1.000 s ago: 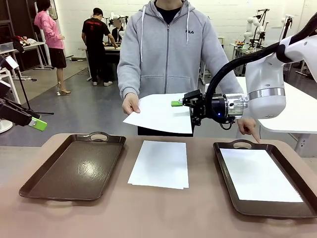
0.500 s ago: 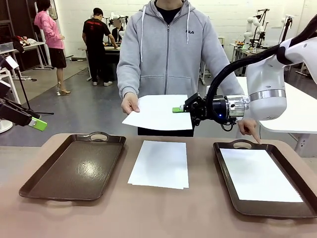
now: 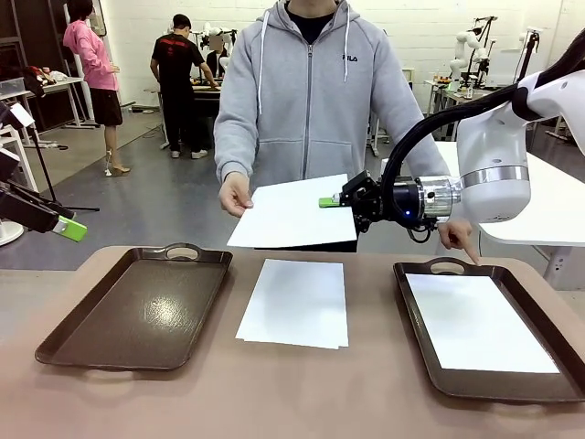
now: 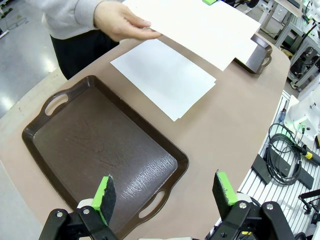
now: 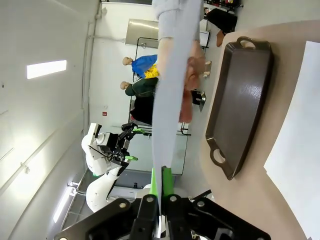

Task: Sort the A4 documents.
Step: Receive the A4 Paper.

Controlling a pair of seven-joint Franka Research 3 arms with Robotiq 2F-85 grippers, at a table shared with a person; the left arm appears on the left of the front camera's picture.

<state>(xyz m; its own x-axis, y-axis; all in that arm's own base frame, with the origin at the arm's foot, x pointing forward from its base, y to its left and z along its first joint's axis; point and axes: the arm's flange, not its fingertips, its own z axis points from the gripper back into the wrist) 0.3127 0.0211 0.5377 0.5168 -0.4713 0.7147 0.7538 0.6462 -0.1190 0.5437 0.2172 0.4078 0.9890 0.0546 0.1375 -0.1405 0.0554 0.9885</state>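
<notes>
Above the far edge of the table (image 3: 274, 393), my right gripper (image 3: 327, 202) pinches the sheet (image 3: 292, 215) that the person's hand (image 3: 235, 195) holds out, apparently for handover; the left gripper (image 4: 165, 190) gapes idle.

— Was anything legible?

— 1 word, "FILA" (image 3: 350, 58), in small dark letters on the grey hoodie (image 3: 270, 110) worn by the person (image 3: 315, 137).

— Where on it?

— High on the chest, at picture right of the zip (image 3: 308, 101), just beside a drawstring (image 3: 345, 37).
</notes>
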